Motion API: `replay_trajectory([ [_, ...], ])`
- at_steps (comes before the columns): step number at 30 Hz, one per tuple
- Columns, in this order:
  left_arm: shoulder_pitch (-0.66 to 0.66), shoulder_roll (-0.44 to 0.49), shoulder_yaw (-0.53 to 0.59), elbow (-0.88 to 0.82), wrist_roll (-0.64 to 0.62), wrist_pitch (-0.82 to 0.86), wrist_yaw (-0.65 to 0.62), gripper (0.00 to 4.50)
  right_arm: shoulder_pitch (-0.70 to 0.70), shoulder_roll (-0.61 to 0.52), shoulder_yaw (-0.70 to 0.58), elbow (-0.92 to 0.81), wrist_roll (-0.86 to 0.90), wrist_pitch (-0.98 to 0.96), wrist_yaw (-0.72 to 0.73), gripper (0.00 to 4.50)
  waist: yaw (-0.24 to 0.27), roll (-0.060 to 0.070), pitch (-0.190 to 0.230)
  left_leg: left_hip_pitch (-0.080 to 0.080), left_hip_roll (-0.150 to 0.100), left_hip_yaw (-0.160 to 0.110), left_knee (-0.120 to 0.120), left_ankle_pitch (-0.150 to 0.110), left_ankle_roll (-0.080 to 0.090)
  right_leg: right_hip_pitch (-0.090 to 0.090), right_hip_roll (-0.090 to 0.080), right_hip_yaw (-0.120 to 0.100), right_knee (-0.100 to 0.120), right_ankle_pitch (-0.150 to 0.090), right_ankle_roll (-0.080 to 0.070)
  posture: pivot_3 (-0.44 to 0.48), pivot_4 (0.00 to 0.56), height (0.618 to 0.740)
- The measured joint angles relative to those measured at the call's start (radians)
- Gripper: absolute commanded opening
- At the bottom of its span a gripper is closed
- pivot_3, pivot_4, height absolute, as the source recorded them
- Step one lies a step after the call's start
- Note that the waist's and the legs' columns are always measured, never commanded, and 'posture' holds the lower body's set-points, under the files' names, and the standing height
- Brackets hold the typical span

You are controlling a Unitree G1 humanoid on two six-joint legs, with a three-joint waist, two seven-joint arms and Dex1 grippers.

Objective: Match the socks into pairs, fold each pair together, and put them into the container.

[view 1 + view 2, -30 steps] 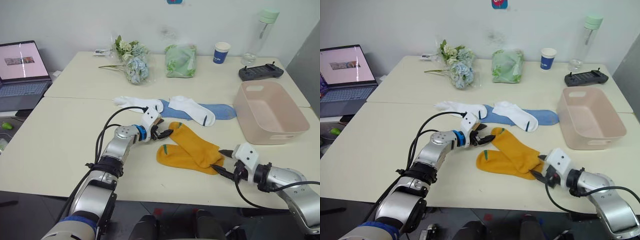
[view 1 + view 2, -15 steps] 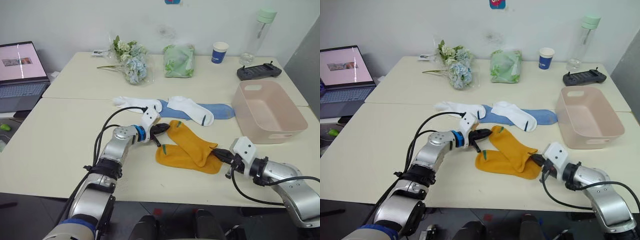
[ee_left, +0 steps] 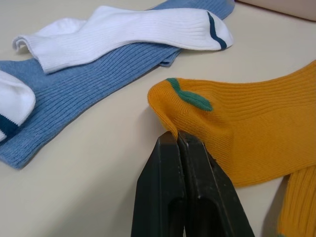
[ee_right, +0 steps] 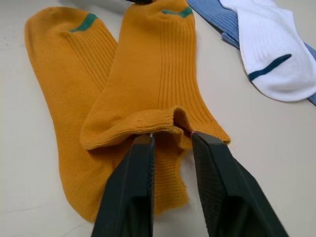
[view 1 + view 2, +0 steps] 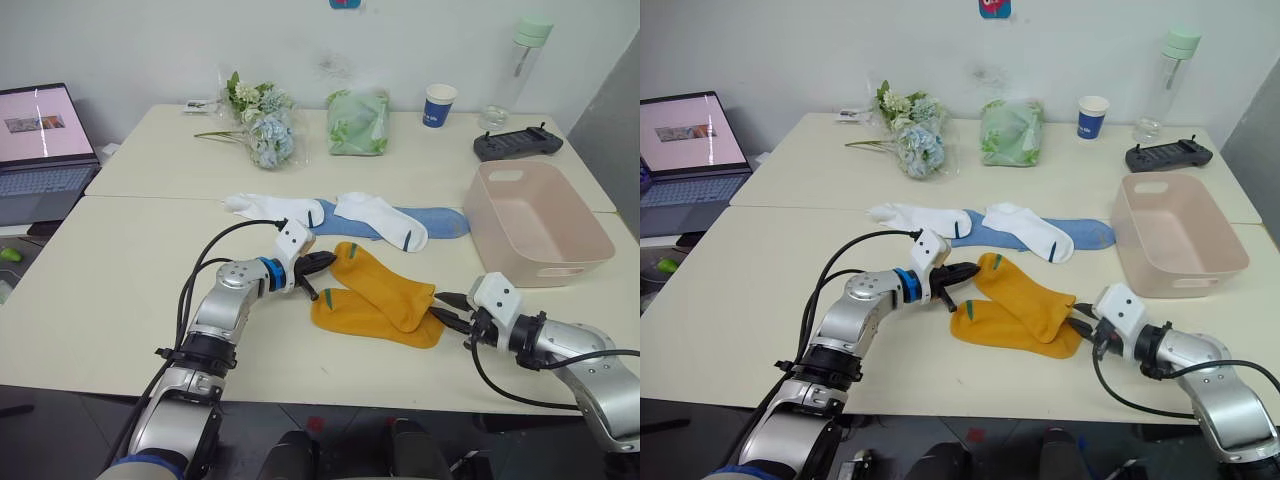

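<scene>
Two yellow socks [image 5: 385,300] lay crossed on the bench [image 5: 100,300], the left tool [image 5: 322,268] pinched tight on the toe of the upper one, the right tool [image 5: 447,308] partly open around its cuff. Just behind lay white socks [image 5: 385,218] over blue socks [image 5: 440,220]; the pink tub [image 5: 540,225] stood right, near a cup [image 5: 440,104], bottle [image 5: 525,65], flowers [image 5: 260,125] and laptop [image 5: 40,140].
</scene>
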State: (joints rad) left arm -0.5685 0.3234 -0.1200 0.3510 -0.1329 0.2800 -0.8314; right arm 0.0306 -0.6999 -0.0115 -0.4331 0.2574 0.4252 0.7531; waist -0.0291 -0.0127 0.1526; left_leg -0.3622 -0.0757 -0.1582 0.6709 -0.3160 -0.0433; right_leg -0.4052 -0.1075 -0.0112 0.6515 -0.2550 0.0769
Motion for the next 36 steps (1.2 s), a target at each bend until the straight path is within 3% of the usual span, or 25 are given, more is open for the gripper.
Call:
replay_trajectory([
  [13, 0.021, 0.004, -0.009, -0.011, 0.002, 0.0, -0.001, 0.0, 0.001, 0.017, 0.014, -0.004, 0.041, 0.007, 0.033, 1.29, 0.0, 0.0, 0.0, 0.0, 0.0, 0.0, 0.0, 0.0, 0.0, 0.0, 0.0, 0.0, 0.0, 0.0, 0.0, 0.0, 0.15, 0.74],
  [36, 0.027, 0.007, -0.022, -0.012, 0.022, -0.006, -0.001, 0.0, -0.005, 0.081, -0.006, -0.059, 0.206, 0.229, -0.031, 1.29, 0.0, 0.0, 0.0, 0.0, 0.0, 0.0, 0.0, 0.0, 0.0, 0.0, 0.0, 0.0, 0.0, 0.0, 0.0, 0.0, 0.15, 0.74],
])
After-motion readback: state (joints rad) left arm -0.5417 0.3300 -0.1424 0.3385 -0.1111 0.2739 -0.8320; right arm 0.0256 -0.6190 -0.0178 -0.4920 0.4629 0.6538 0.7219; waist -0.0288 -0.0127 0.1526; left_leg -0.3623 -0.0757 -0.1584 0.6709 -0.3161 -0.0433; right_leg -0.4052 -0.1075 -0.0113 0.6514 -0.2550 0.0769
